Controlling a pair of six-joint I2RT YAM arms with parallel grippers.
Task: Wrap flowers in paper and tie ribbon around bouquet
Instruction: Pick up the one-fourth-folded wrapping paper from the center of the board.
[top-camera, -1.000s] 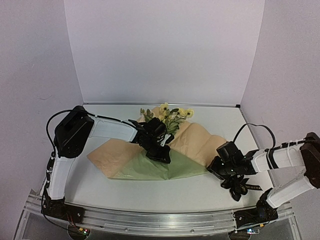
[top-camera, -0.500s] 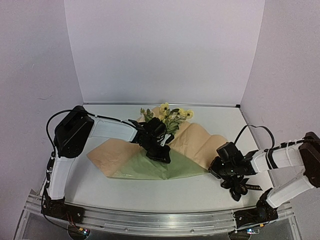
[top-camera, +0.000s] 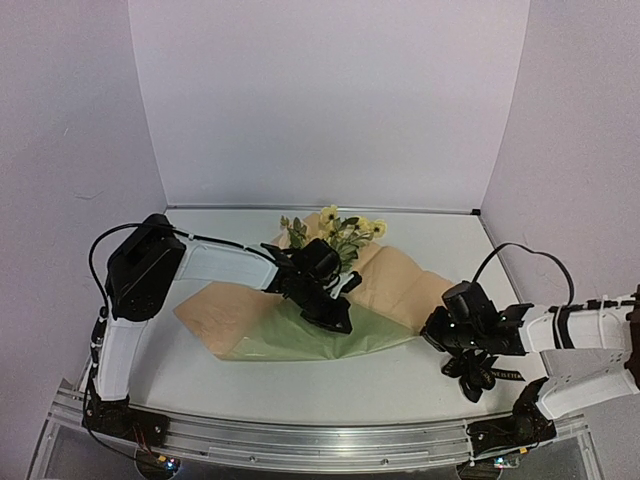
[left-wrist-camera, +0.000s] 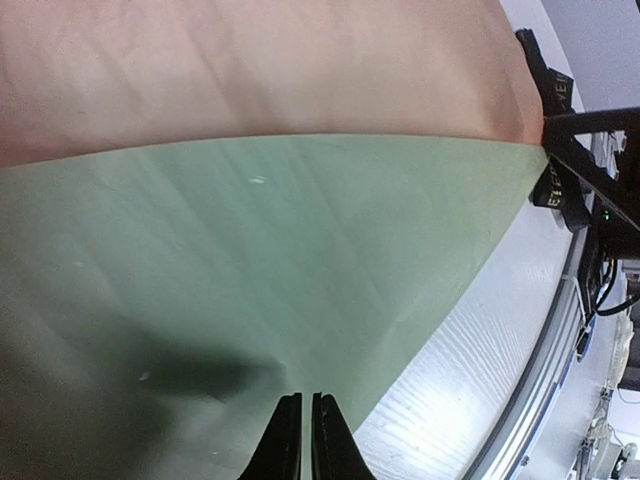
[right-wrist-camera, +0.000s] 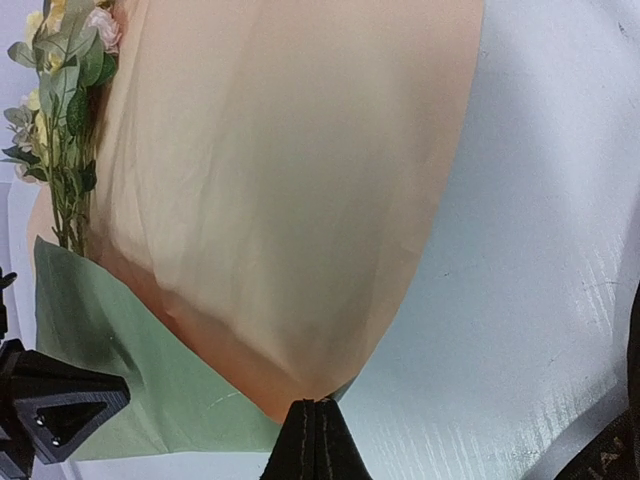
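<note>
The paper lies flat on the table, tan face up, with an olive-green flap folded over its front. The flowers rest on its far edge with their stems running under the flap; together they make a loose, half-folded bouquet. My left gripper is shut and rests tip-down on the green flap, with nothing between the fingers. My right gripper is shut on the paper's right corner. The black ribbon lies under my right arm.
The ribbon also shows in the wrist views, as a lettered ribbon near the table's front rail and as a ribbon at the lower right. White walls close in the table on three sides. The metal rail runs along the near edge.
The right gripper has closed on the paper's right corner and that arm has stretched out lower. The left gripper has slid a little to the right along the green flap.
</note>
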